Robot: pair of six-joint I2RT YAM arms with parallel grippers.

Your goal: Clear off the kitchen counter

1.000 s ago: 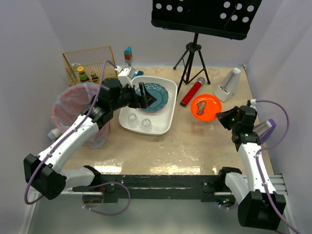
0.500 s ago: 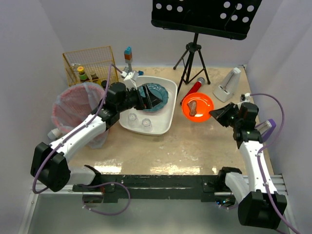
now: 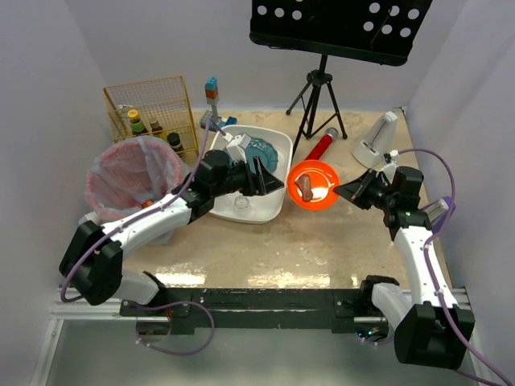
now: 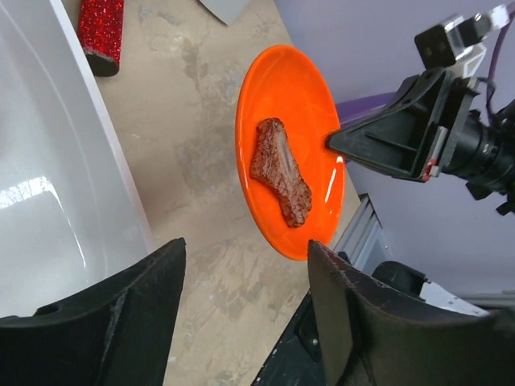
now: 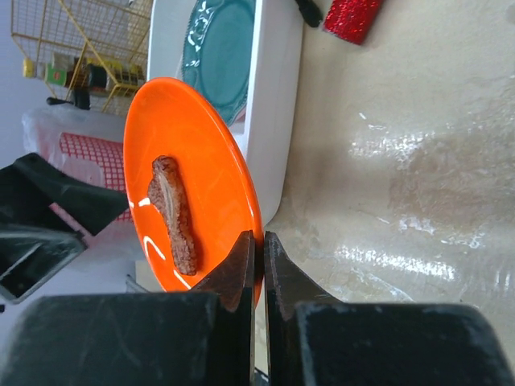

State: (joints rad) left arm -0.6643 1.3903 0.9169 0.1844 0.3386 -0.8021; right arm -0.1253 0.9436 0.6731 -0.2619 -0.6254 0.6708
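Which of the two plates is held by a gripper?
The orange plate, pinched at its rim by the right gripper; the teal plate lies in the white tub.

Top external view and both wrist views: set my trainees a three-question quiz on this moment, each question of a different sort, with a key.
1. True or false: the right arm's jaws are shut on the rim of the round orange plastic plate.
2. What lies on that plate? A) a brown slab of meat; B) a clear glass cup; C) a teal dish.
3. Fill in the blank: the left arm's jaws stand ____ and hold nothing.

Key: 1 true; 2 A; 3 open.
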